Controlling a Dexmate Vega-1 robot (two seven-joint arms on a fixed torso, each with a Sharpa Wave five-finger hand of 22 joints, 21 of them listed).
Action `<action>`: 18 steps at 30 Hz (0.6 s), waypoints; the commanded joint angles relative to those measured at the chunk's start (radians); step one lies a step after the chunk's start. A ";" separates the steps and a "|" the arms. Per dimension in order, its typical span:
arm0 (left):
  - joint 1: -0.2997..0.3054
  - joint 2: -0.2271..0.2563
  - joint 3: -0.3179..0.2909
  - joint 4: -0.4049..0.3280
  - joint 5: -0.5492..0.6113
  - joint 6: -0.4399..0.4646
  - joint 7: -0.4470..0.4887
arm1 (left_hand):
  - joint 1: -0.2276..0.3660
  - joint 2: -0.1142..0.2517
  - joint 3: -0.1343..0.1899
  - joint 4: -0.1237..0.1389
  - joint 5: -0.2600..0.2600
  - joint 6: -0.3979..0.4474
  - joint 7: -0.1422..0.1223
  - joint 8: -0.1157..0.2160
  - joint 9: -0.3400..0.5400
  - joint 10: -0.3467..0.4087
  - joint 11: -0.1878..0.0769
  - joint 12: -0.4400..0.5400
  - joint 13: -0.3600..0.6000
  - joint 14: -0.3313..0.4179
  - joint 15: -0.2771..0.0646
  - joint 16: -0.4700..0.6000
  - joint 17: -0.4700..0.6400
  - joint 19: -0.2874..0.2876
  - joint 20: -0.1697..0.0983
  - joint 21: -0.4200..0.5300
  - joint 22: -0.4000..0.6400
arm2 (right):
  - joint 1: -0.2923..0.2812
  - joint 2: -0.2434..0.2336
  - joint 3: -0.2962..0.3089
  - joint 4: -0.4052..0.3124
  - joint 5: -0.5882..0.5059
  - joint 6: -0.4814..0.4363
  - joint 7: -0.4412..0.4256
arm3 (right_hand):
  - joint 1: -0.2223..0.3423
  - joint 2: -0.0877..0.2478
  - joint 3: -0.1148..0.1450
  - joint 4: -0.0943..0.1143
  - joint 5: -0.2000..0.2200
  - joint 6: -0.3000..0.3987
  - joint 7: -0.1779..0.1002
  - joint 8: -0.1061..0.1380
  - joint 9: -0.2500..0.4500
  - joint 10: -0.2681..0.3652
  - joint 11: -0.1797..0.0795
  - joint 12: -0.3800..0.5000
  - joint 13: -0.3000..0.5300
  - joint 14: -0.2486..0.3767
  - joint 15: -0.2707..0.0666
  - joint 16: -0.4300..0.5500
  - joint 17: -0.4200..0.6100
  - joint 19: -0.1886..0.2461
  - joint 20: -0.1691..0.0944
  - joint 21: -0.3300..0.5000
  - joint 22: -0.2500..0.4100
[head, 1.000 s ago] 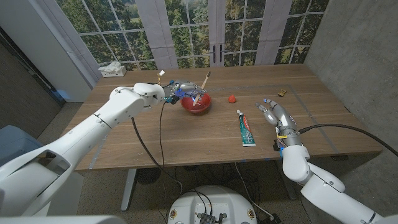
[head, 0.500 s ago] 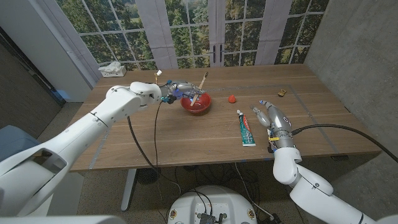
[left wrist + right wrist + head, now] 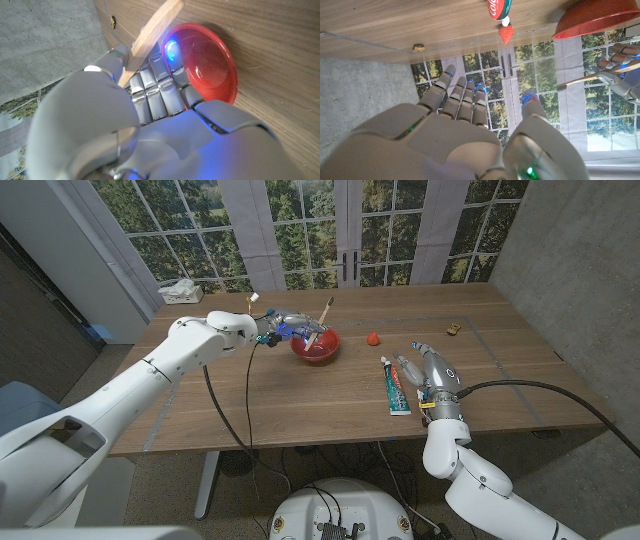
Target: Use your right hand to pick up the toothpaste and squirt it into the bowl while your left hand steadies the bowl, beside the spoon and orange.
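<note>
One red bowl (image 3: 316,345), one wooden spoon (image 3: 324,318), one toothpaste tube (image 3: 395,388), one strawberry (image 3: 373,337), one tissue box (image 3: 180,290).

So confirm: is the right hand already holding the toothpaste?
No: the right hand is beside the toothpaste with fingers spread, and the tube lies flat on the table.

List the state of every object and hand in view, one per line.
red bowl: upright on the table, wooden spoon above it
wooden spoon: held in the left hand
toothpaste: lying flat, not held
left hand: holding the wooden spoon above the bowl
right hand: open beside the toothpaste
small red fruit: resting on the table
</note>
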State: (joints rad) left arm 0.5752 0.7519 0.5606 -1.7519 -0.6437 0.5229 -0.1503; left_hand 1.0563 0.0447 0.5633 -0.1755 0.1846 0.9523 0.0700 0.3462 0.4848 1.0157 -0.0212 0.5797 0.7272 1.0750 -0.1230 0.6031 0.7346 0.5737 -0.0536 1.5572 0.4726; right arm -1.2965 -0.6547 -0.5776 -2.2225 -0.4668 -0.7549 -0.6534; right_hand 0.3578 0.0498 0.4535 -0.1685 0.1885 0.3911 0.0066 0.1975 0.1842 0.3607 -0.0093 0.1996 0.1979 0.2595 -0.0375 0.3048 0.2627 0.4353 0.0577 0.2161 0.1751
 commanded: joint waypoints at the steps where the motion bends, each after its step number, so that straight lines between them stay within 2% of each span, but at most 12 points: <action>1: -0.007 0.004 0.003 0.007 -0.004 0.007 -0.011 | 0.106 0.114 0.009 -0.001 0.008 0.008 0.012 -0.004 0.004 0.165 -0.155 -0.005 0.004 0.056 -0.105 0.005 0.004 -0.003 -0.099 0.005 -0.002 | 0.059 0.060 -0.087 0.031 -0.074 -0.148 -0.019 | -0.011 -0.044 -0.029 0.002 -0.012 0.015 0.001 0.008 0.004 0.009 -0.003 0.008 0.007 0.010 -0.012 0.011 0.009 -0.008 0.029 -0.003 0.006; 6: -0.010 0.003 0.003 0.011 -0.008 0.009 -0.015 | 0.106 0.114 0.010 -0.001 0.008 0.008 0.012 -0.006 0.005 0.166 -0.155 -0.007 0.004 0.057 -0.105 0.006 0.005 -0.004 -0.098 0.006 -0.006 | 0.093 0.066 -0.127 0.048 -0.098 -0.199 -0.004 | -0.023 -0.071 -0.045 0.005 -0.016 0.018 -0.001 0.009 0.005 0.003 -0.009 0.009 0.012 0.011 -0.011 0.013 0.013 -0.007 0.039 -0.003 0.007; 13: -0.012 0.001 0.006 0.017 -0.007 0.009 -0.019 | 0.106 0.115 0.010 -0.001 0.008 0.010 0.011 -0.008 0.007 0.166 -0.156 -0.008 0.006 0.056 -0.105 0.006 0.005 -0.004 -0.098 0.007 -0.010 | 0.127 0.077 -0.166 0.077 -0.117 -0.237 -0.005 | -0.015 -0.096 -0.054 -0.002 -0.013 0.017 -0.008 0.011 0.007 0.005 -0.017 0.013 0.018 0.021 -0.024 0.018 0.017 -0.005 0.036 -0.004 0.007; 18: -0.012 0.001 0.007 0.017 -0.008 0.011 -0.019 | 0.106 0.115 0.011 -0.002 0.008 0.011 0.012 -0.011 0.007 0.166 -0.154 -0.009 0.009 0.056 -0.105 0.006 0.005 -0.004 -0.098 0.008 -0.014 | 0.153 0.089 -0.196 0.098 -0.128 -0.277 0.006 | 0.001 -0.111 -0.059 -0.003 -0.005 0.001 -0.011 0.008 0.009 -0.012 -0.019 0.010 0.024 -0.019 -0.010 0.005 0.023 -0.019 0.040 -0.009 0.008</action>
State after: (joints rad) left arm 0.5659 0.7540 0.5646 -1.7397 -0.6499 0.5301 -0.1654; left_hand 1.0564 0.0447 0.5628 -0.1756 0.1845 0.9523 0.0700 0.3375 0.4894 1.0157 -0.0212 0.5730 0.7342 1.0753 -0.1248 0.6029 0.7344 0.5737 -0.0536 1.5611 0.4584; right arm -1.1959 -0.5903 -0.7118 -2.1635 -0.5622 -0.9453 -0.6618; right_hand 0.3438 -0.0515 0.3987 -0.1738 0.1746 0.3961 0.0010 0.2003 0.1887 0.3548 -0.0261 0.2040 0.2165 0.2599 -0.0393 0.3174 0.2813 0.4265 0.0952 0.2098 0.1794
